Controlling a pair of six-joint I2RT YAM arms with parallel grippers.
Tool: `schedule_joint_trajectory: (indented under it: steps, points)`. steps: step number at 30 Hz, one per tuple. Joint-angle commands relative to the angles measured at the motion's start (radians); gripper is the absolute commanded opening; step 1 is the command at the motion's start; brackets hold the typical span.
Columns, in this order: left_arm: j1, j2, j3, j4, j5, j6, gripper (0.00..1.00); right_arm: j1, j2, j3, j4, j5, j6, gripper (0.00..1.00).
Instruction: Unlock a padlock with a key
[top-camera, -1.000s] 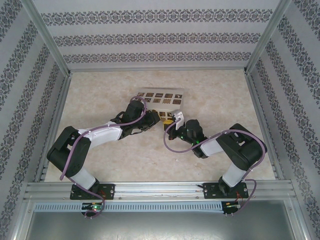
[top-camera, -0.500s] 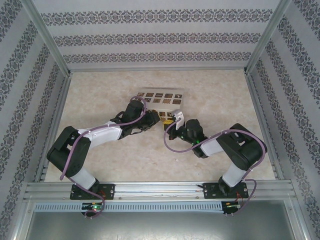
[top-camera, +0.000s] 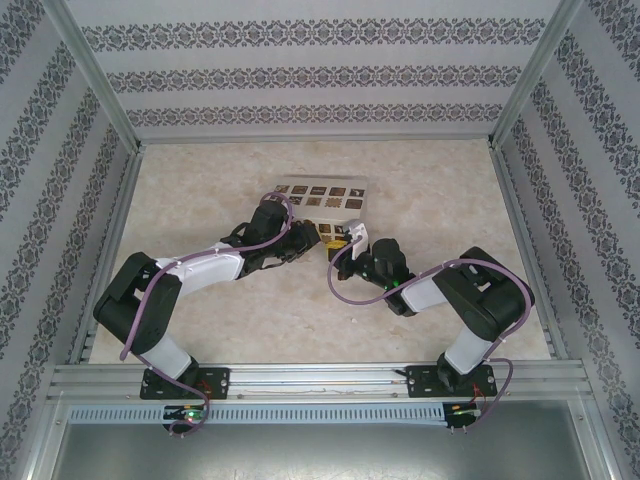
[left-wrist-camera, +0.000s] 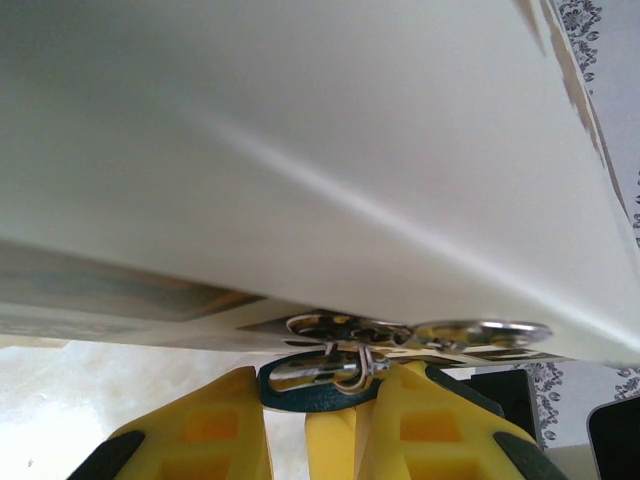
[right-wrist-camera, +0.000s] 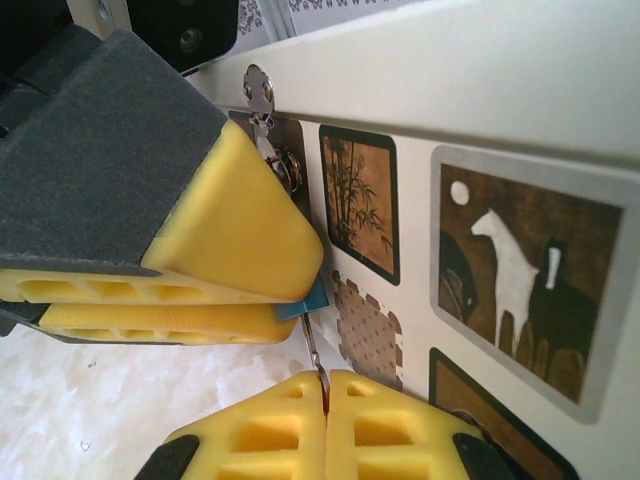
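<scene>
As the lot stands mid-task, entries run from largest to smallest.

1. Desk (top-camera: 200, 180): pale marbled top inside patterned walls. It carries everything below.

2. Left arm (top-camera: 200, 268) and right arm (top-camera: 470, 300): both reach inward and meet at the near face of the box, because the lock hangs there.

3. Cream box (top-camera: 322, 197): lies at the middle of the desk, towards the back, with dark picture squares on its face. It serves as the anchor, and its metal hasp (right-wrist-camera: 262, 95) carries the lock.

4. Left jaws: the yellow left pads (left-wrist-camera: 220, 430) are closed on the lock's body from both sides. This grip is judged to steady the lock so it cannot swing or twist under the key.

5. Right jaws: the right pads (right-wrist-camera: 400, 425) are pressed fully together, pinching the key by its head. The shaft stands out of the seam. The tight pinch is judged necessary, since so thin a piece must carry a turn.

6. Padlock (right-wrist-camera: 316, 300): blue body with a thin silvery shackle, hanging at the hasp on the box's near face. Only a blue corner shows between the left pads in the right wrist view. It is judged not yet unlocked.

7. Key (right-wrist-camera: 312, 350): a thin dark sliver rising from the right pads to the underside of the blue body, in line with it. Whether it sits in the keyway cannot be told.
</scene>
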Motion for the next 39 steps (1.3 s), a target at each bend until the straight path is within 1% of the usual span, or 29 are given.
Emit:
schedule_joint_trajectory:
  steps: [1,8,16,30,39]
  points:
    - [-0.005,-0.019,0.048,0.018,0.13,0.005,0.16,-0.001,-0.031,-0.011,0.037,-0.004,-0.001,0.0]
    - [-0.002,-0.018,0.043,0.02,0.128,0.003,0.16,-0.005,-0.049,-0.024,0.023,0.01,0.003,0.0]
    - [0.0,-0.024,0.031,0.025,0.118,0.002,0.17,-0.004,-0.093,-0.035,-0.079,0.05,-0.002,0.0]
    - [0.003,-0.027,0.013,0.037,0.115,-0.001,0.16,-0.003,-0.119,-0.064,-0.127,0.073,0.017,0.0]
    - [0.004,-0.037,0.0,0.04,0.115,-0.001,0.16,0.001,-0.13,-0.062,-0.109,0.074,0.036,0.0]
